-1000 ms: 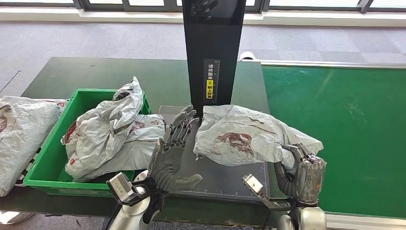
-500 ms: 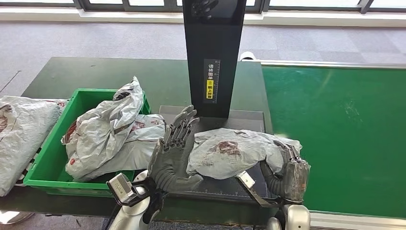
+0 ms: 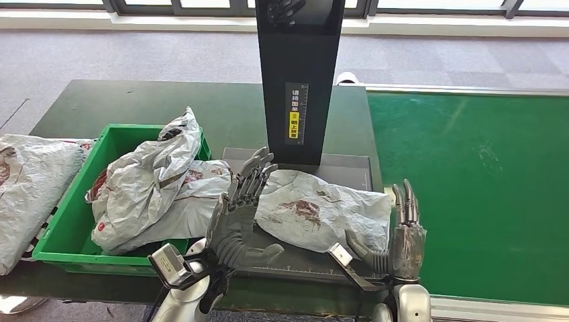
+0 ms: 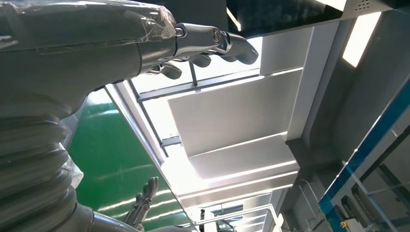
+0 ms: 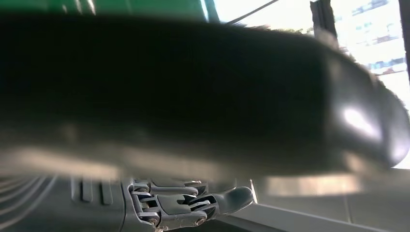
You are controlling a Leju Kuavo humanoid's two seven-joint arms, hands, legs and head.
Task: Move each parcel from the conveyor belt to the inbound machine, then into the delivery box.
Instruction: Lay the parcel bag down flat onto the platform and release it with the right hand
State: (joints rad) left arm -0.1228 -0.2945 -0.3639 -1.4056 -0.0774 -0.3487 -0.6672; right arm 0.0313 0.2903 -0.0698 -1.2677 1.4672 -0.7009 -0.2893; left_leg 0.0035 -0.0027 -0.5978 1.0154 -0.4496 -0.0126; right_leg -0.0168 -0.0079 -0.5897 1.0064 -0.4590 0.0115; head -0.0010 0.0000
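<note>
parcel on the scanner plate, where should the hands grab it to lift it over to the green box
Take the parcel by its two short ends, left hand and right hand closing in from either side. It lies flat, wide and soft, and both open hands already flank it.

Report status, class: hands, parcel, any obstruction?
Left hand and right hand open, flanking parcel. Parcel flat on inbound machine. Nothing blocking; green box holds parcels.
</note>
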